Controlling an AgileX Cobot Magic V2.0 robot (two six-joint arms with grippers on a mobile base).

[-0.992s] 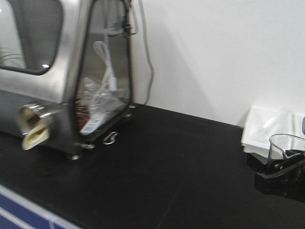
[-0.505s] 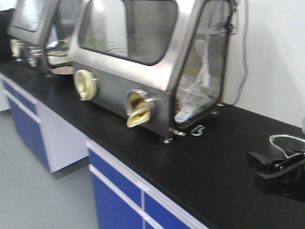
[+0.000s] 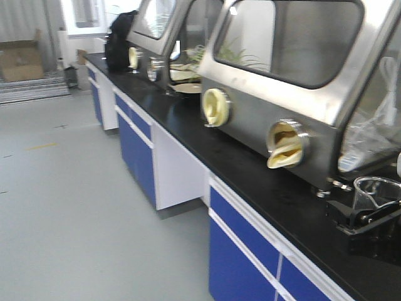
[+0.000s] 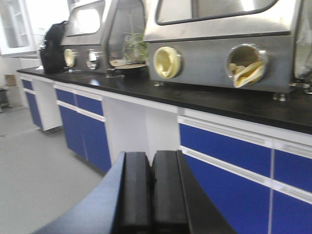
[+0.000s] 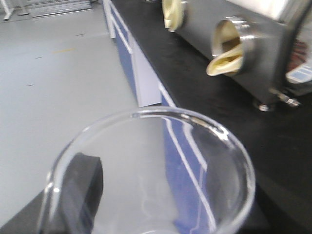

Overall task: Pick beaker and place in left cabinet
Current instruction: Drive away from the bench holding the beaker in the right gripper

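Beaker sits pinched in the right gripper at the front view's lower right, while the left gripper has its black fingers pressed together.

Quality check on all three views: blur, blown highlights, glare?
Front view: soft overall, window blown out. Left wrist view: left gripper close and soft, counter fairly clear. Right wrist view: beaker fills the foreground, defocused, bright glints on its rim.
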